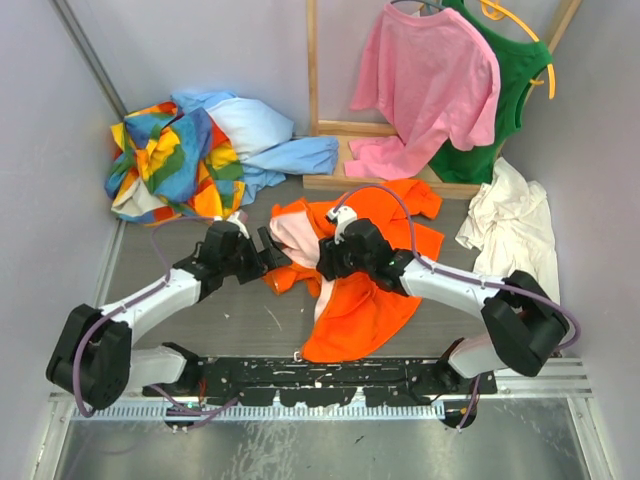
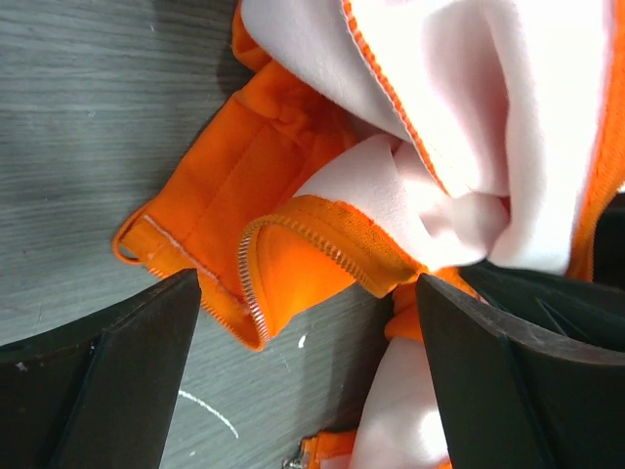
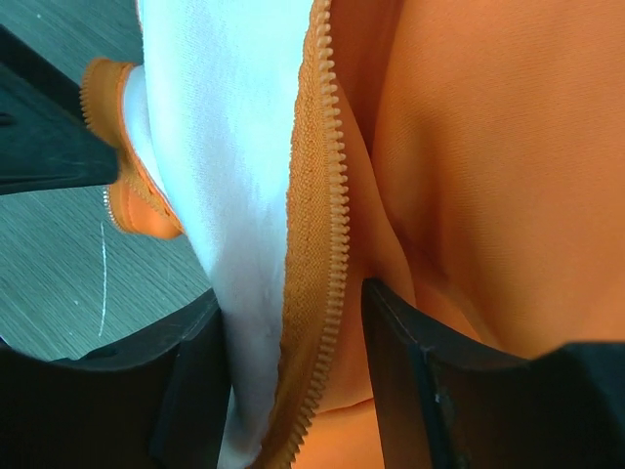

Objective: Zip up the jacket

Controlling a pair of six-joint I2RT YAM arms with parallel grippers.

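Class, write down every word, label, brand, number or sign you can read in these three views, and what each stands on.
No readable text in any view.
The jacket shows only plain orange fabric, pale lining and bare zipper teeth; no tag or logo shows.
The pink T-shirt and patchwork garment carry no lettering.

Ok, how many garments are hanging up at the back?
2: a pink T-shirt in front, and a green top partly behind it, nearer the right wall. Others could be hidden behind them.
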